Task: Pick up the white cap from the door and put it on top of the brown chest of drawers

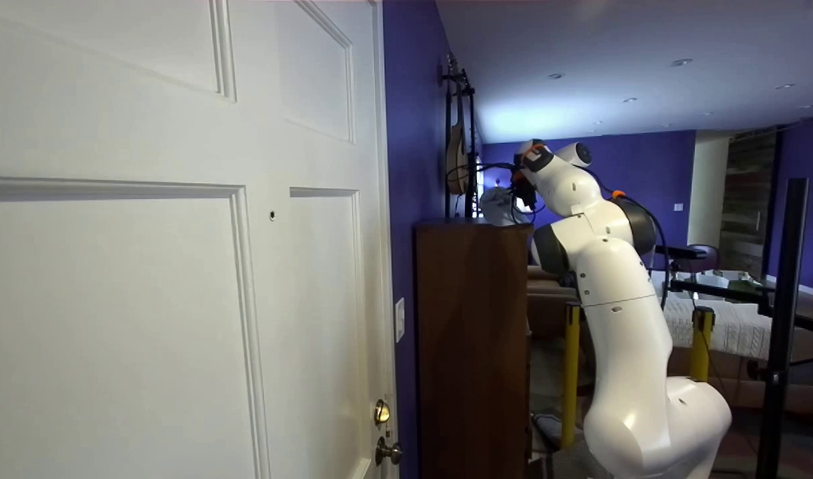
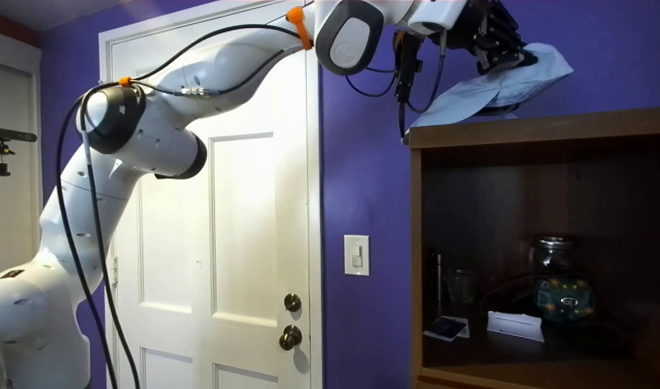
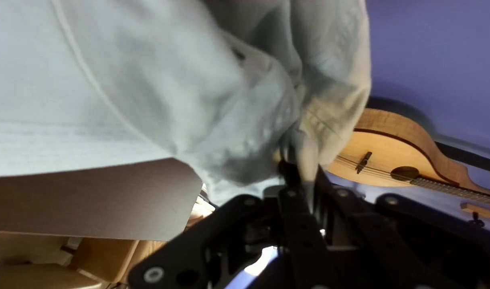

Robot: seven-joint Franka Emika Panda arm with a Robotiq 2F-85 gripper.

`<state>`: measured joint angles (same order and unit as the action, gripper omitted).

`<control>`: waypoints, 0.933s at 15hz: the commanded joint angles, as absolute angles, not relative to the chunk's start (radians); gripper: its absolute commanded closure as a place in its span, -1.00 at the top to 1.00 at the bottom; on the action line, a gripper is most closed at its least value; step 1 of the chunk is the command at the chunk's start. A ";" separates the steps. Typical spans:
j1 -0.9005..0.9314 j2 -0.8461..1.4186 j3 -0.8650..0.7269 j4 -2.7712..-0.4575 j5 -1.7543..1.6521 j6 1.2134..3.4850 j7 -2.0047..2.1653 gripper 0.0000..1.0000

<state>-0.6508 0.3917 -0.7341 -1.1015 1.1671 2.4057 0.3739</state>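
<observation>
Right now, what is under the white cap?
The brown chest of drawers: the wrist view shows part of its top. The white cap hides what's directly beneath, but the exterior views show it touching the chest.

Purple walls (image 2: 365,183) (light switch (image 2: 357,255) included) meet an unevenly lit ceiling (image 1: 619,50).

Whitish-grey cap (image 2: 507,89), white door (image 1: 180,266), brown chest (image 1: 473,346), purple wall (image 2: 365,183)

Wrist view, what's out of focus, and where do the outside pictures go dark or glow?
Wrist view: end effector and white cap soft, mandolin crisper; in an exterior view, brown chest of drawers dark inside; in an exterior view, a bright patch on the ceiling.
</observation>
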 commanded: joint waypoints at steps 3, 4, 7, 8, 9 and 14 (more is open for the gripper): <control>-0.702 0.478 -0.751 -0.942 1.153 2.366 0.509 0.12; -0.701 0.482 -0.757 -0.934 1.143 2.360 0.533 0.28; -0.681 0.471 -0.790 -0.924 1.081 2.332 0.618 0.68; -0.670 0.458 -0.809 -0.926 1.035 2.307 0.657 0.81; -0.665 0.452 -0.822 -0.920 0.999 2.285 0.687 0.96; -0.651 0.402 -0.875 -0.876 0.837 2.029 0.750 1.00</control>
<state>-0.6641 0.4272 -0.8399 -0.9103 0.9250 2.1676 0.6923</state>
